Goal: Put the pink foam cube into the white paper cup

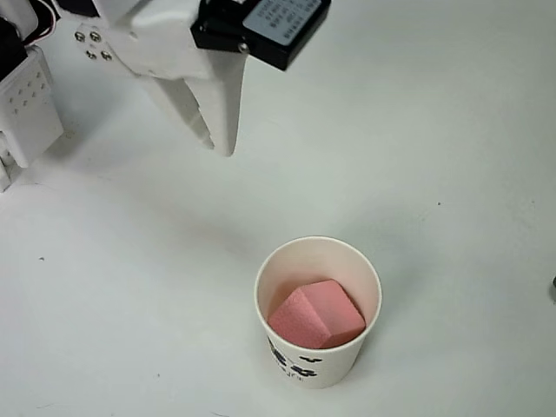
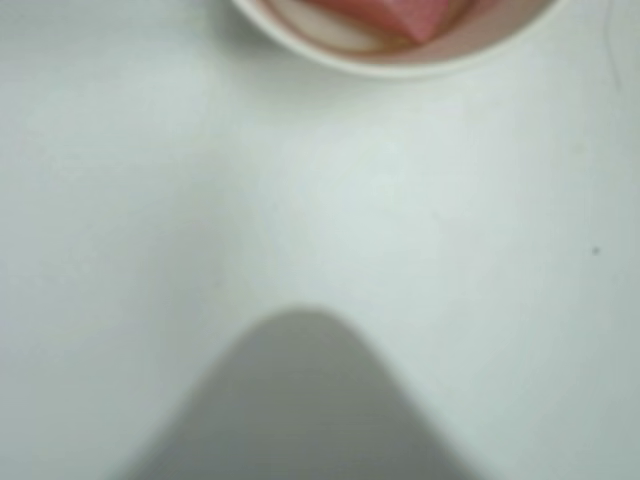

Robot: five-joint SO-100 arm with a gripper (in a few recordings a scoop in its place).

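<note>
The pink foam cube (image 1: 314, 314) lies tilted inside the white paper cup (image 1: 317, 369), which stands upright low in the overhead view with black marks on its outer side. My white gripper (image 1: 219, 146) hangs at the upper left, well apart from the cup, its two fingers closed together with nothing between them. In the wrist view the cup's rim (image 2: 400, 66) and a bit of the cube (image 2: 395, 12) show at the top edge, and the blurred grey gripper tip (image 2: 300, 335) rises from the bottom.
The arm's white body and a black motor block (image 1: 261, 26) fill the top left of the overhead view. Another white arm part (image 1: 26, 109) sits at the left edge. Bare white table (image 1: 452, 174) lies around the cup.
</note>
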